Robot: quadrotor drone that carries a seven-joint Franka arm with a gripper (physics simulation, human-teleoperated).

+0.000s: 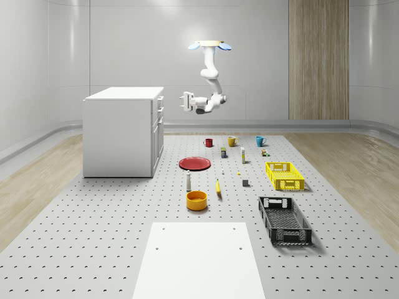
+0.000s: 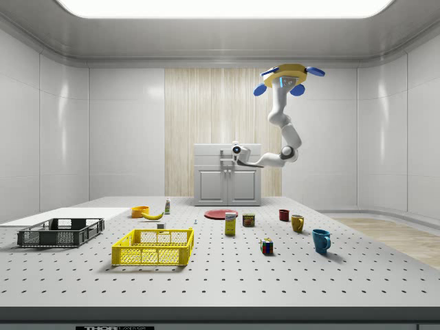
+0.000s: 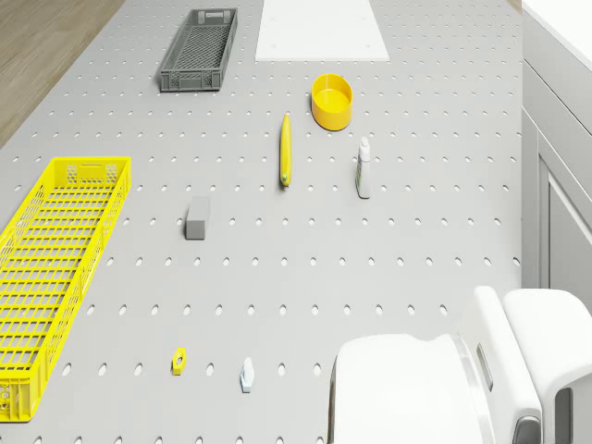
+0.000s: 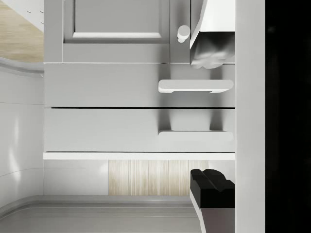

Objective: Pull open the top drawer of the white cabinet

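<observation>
Lining up on the top drawer handle

Drone (image 1: 210, 45) hovering beside white cabinet (image 1: 121, 132); gripper (image 1: 186, 101), fingers spread, facing top drawer handle (image 4: 195, 136); I'd centre both pads before closing

This is a simulated robotics test room, not a lived-in home. Smooth pale wall panels (image 1: 68, 56) curve into the floor, vertical strips of light wood panelling (image 1: 318, 59) break them, and a broad glowing ceiling panel (image 2: 220, 7) lights the space. A large grey perforated platform (image 1: 93, 237) with a regular grid of holes covers the middle, edged by light wooden flooring (image 1: 361, 168). Household props lie spread across it: a yellow plastic lattice crate (image 1: 285, 175), a dark grey lattice crate (image 1: 284, 220), a flat red plate (image 1: 194, 163) and a plain white rectangular mat (image 1: 199, 261).
</observation>
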